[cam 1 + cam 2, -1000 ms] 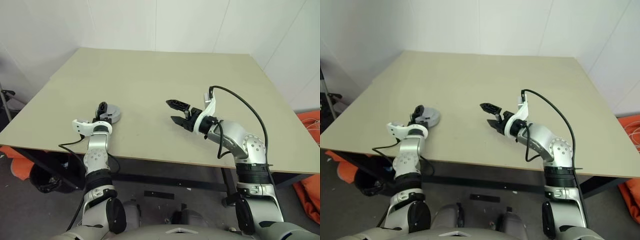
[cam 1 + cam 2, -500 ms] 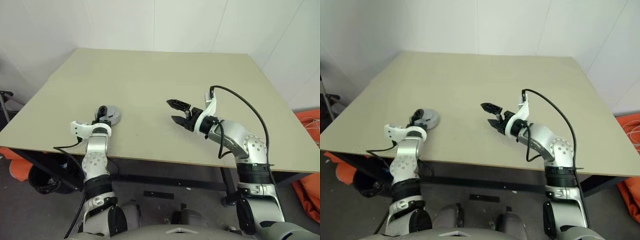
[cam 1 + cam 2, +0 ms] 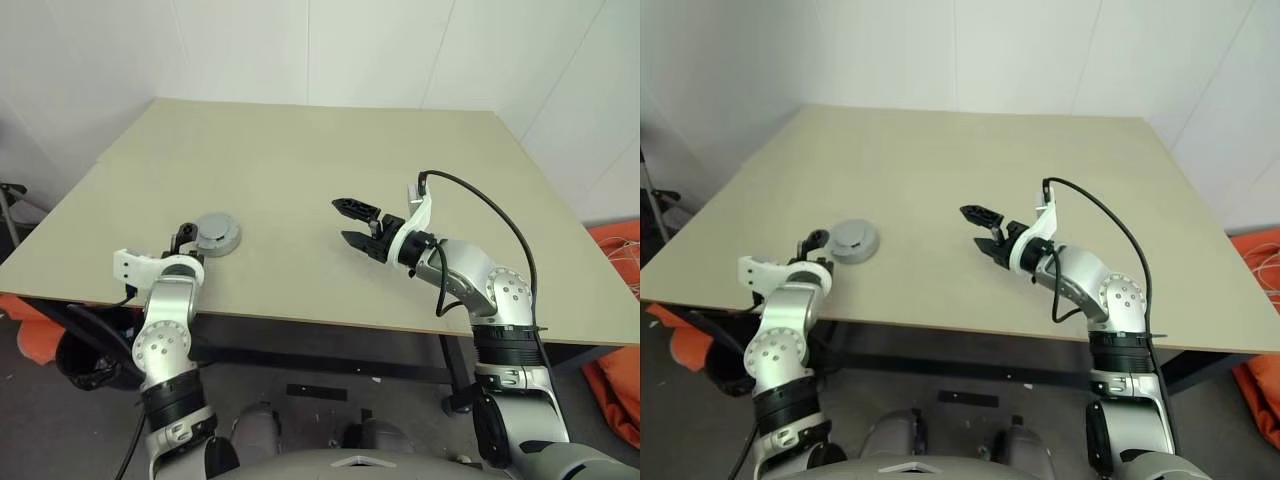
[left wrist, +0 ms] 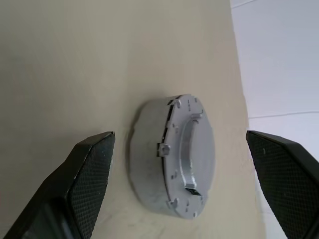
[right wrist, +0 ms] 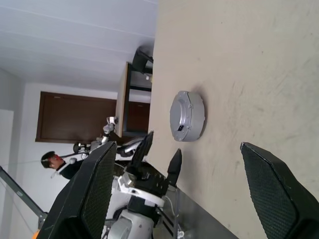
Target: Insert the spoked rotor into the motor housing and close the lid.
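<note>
Smooth beige table (image 3: 300,150) bears round, ribbed grey lid (image 3: 216,234).

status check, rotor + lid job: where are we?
Looks done: the lid sits closed on the motor housing, one grey puck on the table; the rotor is presumably inside. In hand: nothing. The left gripper is open, just short of the puck; the right gripper is open over bare table. Left: probably nothing but pulling the arms away.

Grey lid (image 3: 853,240) on table (image 3: 940,160) — left gripper (image 3: 812,243) just beside, jaws apart
</note>
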Controlling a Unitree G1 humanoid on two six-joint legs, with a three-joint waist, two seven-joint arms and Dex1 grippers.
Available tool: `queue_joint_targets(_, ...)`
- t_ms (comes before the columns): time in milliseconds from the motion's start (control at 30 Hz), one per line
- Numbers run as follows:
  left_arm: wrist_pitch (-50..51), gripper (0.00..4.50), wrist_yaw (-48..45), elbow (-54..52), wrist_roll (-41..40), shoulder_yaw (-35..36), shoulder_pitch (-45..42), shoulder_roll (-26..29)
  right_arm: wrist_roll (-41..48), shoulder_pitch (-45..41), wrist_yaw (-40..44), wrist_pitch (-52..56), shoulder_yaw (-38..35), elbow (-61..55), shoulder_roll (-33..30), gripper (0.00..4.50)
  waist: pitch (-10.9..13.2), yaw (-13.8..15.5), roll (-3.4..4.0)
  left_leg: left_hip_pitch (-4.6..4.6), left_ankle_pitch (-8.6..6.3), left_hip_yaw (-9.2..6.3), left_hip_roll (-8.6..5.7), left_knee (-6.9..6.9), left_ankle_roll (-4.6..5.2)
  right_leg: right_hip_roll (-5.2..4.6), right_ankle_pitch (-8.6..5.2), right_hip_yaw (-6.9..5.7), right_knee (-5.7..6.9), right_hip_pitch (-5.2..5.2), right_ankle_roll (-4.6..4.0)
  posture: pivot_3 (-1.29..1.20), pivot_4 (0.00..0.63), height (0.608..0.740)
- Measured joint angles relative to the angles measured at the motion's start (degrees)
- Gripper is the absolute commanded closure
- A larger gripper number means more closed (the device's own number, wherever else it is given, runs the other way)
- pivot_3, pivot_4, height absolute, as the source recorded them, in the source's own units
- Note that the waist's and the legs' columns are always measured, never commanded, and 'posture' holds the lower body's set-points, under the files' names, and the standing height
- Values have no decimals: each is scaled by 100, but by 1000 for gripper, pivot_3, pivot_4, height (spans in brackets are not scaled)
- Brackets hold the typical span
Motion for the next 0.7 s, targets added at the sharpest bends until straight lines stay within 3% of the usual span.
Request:
queue_joint_targets(100,194,13,-582,-137,77,-374,168,128,-924,7,515,72,263,-107,-300,0,-4,63,-8,-9,2,-3,0,0,-4,0,2,-7,-6,3,5,0,0,740)
queue_joint_targets(200,207,13,-1379,-349,543,-879,164,636,-2258,129,1290,-50,664,-527,-597,0,-7,53,-12,-8,4,-3,1,0,-7,0,4,-4,-10,7,12,0,0,740)
queue_joint_targets(300,-19,13,-2216,-411,1450,-1403,247,1243,-4005,387,2234,-655,1231,-1013,-1128,0,-10,40,-12,-11,4,-3,0,0,-6,-1,6,-1,-20,8,20,0,0,740)
queue_joint_targets(467,-769,13,-3094,-252,2913,-2137,519,1534,-6570,934,2919,-2108,1923,-1267,-1339,0,-11,33,-14,-24,2,-2,0,-1,-2,0,6,0,-22,-8,20,0,0,740)
queue_joint_targets(500,-1002,1,-3219,-152,3262,-2270,543,1542,-7038,1053,2948,-2397,1991,-1258,-1325,185,-11,32,-14,-22,1,-2,-1,-1,-2,0,6,1,-21,-6,19,0,0,740)
queue_joint_targets(600,-1719,633,-3496,279,4259,-2640,613,1732,-7917,1368,2979,-2997,1989,-1119,-1256,918,-12,13,-14,-9,0,-1,0,-4,1,1,-1,2,-22,2,7,0,0,740)
queue_joint_targets(700,-2417,1622,-3712,690,4995,-2836,677,1801,-8480,1677,2989,-3369,1902,-912,-1057,1963,-11,-7,-13,3,-2,2,0,-6,4,1,-10,7,-21,9,-8,0,0,740)
